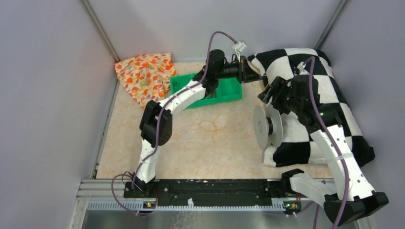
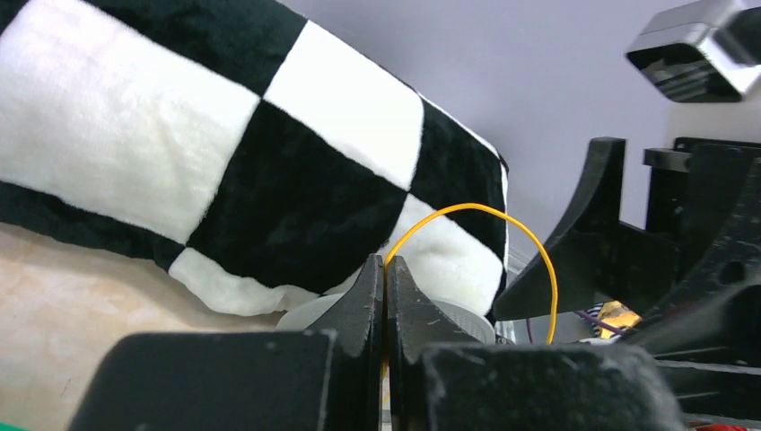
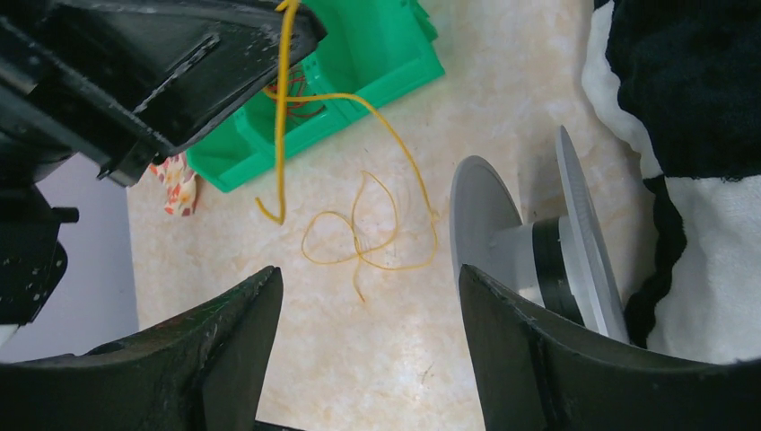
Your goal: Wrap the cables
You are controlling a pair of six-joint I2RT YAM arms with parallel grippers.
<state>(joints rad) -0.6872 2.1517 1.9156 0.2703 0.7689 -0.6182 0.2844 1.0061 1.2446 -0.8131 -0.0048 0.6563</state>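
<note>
A flowery cloth (image 1: 143, 76) lies at the far left, then a green box (image 1: 230, 91), and in front of the box the thin yellow cables (image 3: 281, 117) lie in loose loops on the tabletop (image 1: 191, 148). One strand rises to the left tool (image 2: 386, 269), which is pinched tight on it. Right of the loops a grey spool (image 1: 261, 126) stands on edge beside a checkered blanket (image 1: 286, 62), and the right tool (image 3: 368, 274) hangs near it, spread wide, holding nothing.
</note>
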